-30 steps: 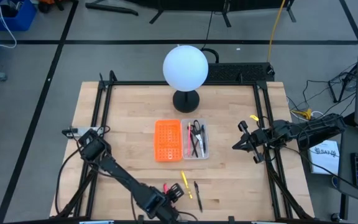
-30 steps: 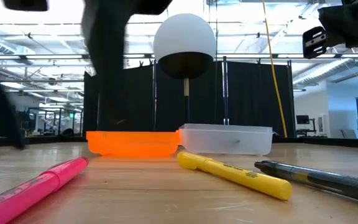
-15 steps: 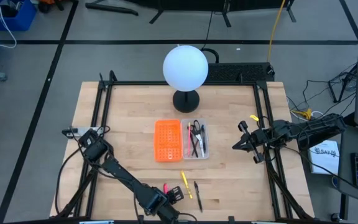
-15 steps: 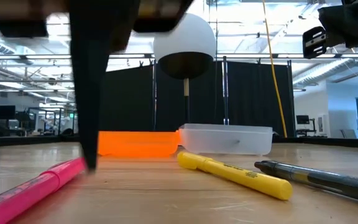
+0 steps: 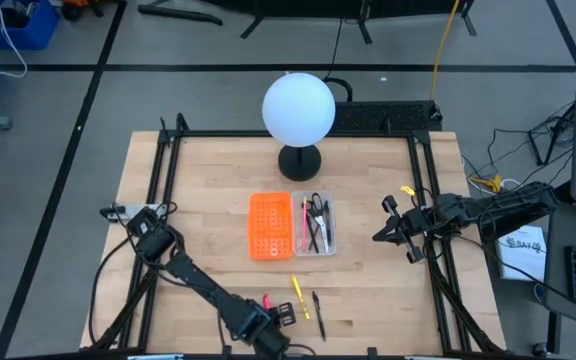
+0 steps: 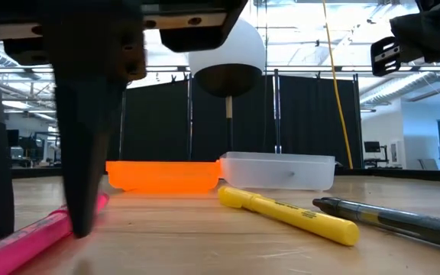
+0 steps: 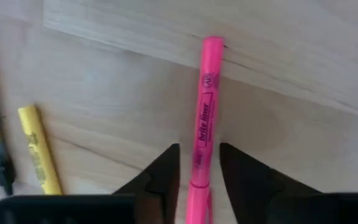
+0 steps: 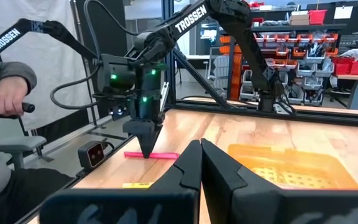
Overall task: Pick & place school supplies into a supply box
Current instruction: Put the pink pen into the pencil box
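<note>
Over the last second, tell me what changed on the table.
The left gripper came down over the pink highlighter, its fingers narrowing on either side; it isn't lifted yet. The right gripper, yellow highlighter, black pen and clear box stayed put.

The wooden surface (image 5: 208, 225) carried an orange perforated piece (image 5: 269, 226) beside the clear supply box (image 5: 315, 225) at frame centre; pink highlighter (image 5: 266, 301), yellow highlighter (image 5: 298, 295) and black pen (image 5: 318, 311) lay lower centre, a lamp base (image 5: 299, 162) above.

The pink highlighter (image 7: 202, 134) carries black print reading "brite liner" along its barrel. White "TROSSEN" lettering runs along the left arm (image 8: 189, 18), and the same word shows on another dark arm (image 8: 6, 38) beside a person.
</note>
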Robot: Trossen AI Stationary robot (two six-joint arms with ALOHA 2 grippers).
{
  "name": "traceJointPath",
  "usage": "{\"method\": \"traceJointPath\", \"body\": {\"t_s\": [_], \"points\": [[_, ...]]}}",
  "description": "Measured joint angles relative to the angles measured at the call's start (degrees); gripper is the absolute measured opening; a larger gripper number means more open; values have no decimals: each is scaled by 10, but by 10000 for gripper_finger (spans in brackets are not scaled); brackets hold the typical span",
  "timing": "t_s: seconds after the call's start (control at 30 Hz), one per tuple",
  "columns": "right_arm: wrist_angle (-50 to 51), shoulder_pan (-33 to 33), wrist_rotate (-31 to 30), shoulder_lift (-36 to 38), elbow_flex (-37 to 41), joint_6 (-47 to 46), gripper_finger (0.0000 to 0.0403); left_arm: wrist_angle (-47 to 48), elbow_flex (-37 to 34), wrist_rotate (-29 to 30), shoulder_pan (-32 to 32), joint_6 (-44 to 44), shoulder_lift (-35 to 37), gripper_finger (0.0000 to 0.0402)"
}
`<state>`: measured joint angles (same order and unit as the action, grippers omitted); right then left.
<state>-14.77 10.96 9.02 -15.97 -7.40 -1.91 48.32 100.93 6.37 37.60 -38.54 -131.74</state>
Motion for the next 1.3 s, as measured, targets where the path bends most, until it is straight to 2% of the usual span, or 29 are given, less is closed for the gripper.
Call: {"method": "traceJointPath", "body": {"t_s": [0.27,0.4,0.57,0.77,0.93,1.03,1.17,1.3], "points": [[0,0,0,-1,0,-19,0,-9,-1,-31,-6,22,0,21],[0,0,0,-1,0,-19,0,-11,-1,-28,-4,30,-1,23],[1,0,0,-1,0,-17,0,10,-1,-5,4,27,7,53],[1,0,0,-2,0,-16,0,37,-2,20,3,33,22,19],[5,0,0,-6,0,-4,0,88,-5,51,-7,25,50,19],[9,0,0,-9,0,11,0,130,-3,68,-13,23,71,32],[14,0,0,-15,0,18,0,150,-4,80,-30,-10,93,33],[13,0,-3,-19,0,40,0,168,-3,131,-65,-82,128,19]]}}
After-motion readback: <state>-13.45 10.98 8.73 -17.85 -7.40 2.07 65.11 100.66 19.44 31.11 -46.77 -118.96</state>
